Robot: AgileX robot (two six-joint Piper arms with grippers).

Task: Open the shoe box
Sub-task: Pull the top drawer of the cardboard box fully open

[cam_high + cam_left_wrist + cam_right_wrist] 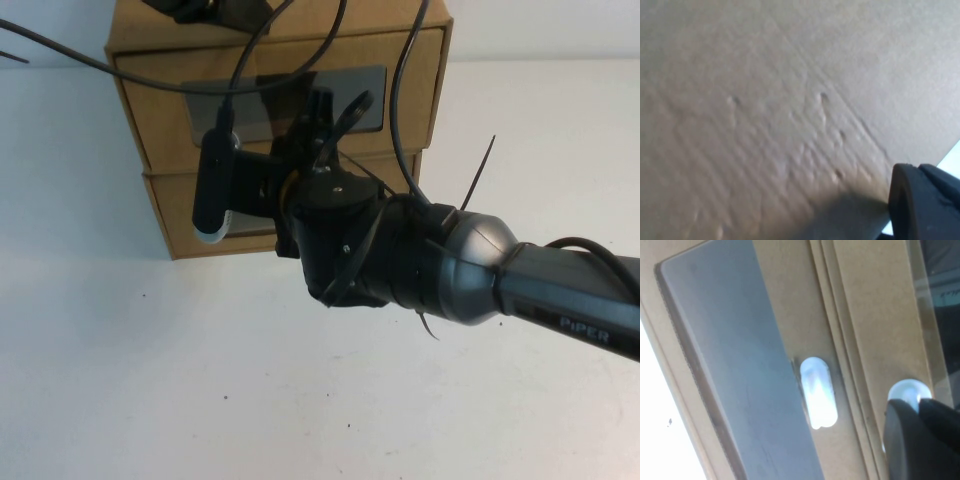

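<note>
A white tabletop (150,380) carries a brown cardboard shoe box (160,130) at its far side. Its long axis runs left to right, its lid is down and closed, and a gray panel (215,105) sits on the face turned toward the robot. The right arm reaches in from the right. The right end effector (335,108), closed together, sits at that front face just beside the panel. The box lies straight ahead of it, so the lid's lower edge looks like the place to lift.

In the left wrist view, the left end effector (922,205) sits close against plain cardboard, dented and ribbed. Whether it is apart or together cannot be told.

In the right wrist view, the gray panel runs beside two pale oval marks (817,392), possibly holes, with one dark fingertip (920,440) near the second.
</note>
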